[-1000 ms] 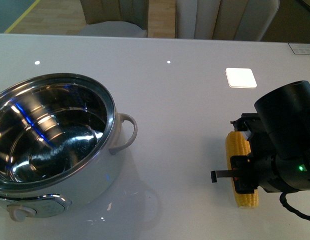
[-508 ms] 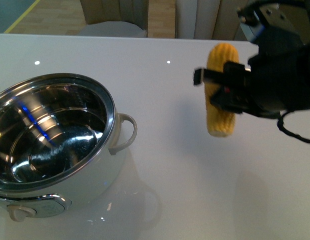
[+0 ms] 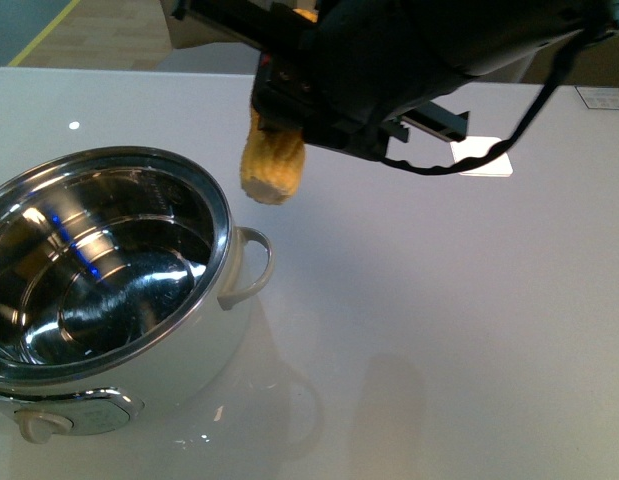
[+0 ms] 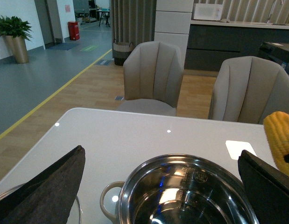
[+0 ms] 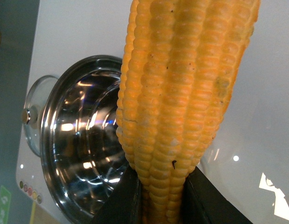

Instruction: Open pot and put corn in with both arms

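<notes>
Right hand (image 3: 279,95) clamped on corn (image 3: 272,170), airborne beside uncovered pot (image 3: 179,365), bare steel inside; left hand (image 4: 158,184) spread apart.

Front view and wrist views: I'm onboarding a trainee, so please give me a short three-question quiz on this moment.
1. True or false: the yellow corn cob lies inside the round white pot with the steel interior.
2. What holds the cob? A) a human hand B) the black right end effector C) nothing
3. Is the pot's round glass lid on or off?
Key: 1 false; 2 B; 3 off.
</notes>
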You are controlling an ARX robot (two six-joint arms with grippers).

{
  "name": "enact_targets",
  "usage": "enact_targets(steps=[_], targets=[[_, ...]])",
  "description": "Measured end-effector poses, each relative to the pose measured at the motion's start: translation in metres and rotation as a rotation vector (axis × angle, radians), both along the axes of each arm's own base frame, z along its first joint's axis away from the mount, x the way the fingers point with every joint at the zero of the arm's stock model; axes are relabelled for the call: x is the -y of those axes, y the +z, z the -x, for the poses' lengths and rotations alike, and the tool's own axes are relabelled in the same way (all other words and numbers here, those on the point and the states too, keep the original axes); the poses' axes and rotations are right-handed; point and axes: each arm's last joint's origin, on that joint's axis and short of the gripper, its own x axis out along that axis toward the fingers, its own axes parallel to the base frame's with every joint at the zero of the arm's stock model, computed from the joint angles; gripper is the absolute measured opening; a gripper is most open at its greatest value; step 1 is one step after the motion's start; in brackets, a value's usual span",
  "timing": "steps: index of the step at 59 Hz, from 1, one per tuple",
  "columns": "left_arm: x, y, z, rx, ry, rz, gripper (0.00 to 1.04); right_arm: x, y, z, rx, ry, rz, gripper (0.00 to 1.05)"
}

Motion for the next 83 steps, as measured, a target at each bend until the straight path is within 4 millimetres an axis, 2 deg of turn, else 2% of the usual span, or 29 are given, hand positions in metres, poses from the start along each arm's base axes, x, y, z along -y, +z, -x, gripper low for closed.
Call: enact_targets(steps=[23,47,55,57,66,83], targets=[[0.0,0.0,0.0,0.0,0.0,0.0,0.98,-0.054,-0.024,0.005,-0.087,0.103,0.013,0.14],[0.0,0.0,0.0,0.0,0.0,0.0,0.98,-0.087,-0.049,0.01,-0.157,0.172,0.042,0.14],[0.0,0.0,0.0,0.0,0.0,0.0,0.98,-0.093,-0.058,0.011,-0.19,0.192,0.061,0.14],[0.0,0.0,0.0,0.0,0.0,0.0,0.98,-0.093,-0.059,0.011,-0.193,0.2,0.066,0.17],[0.0,0.0,0.0,0.0,0.0,0.0,0.98,-0.093,-0.059,0.012,-0.2,0.218,0.069,0.45],[0.0,0.0,0.0,0.0,0.0,0.0,0.98,-0.087,-0.063,0.014,-0.207,0.217,0.061,0.87]])
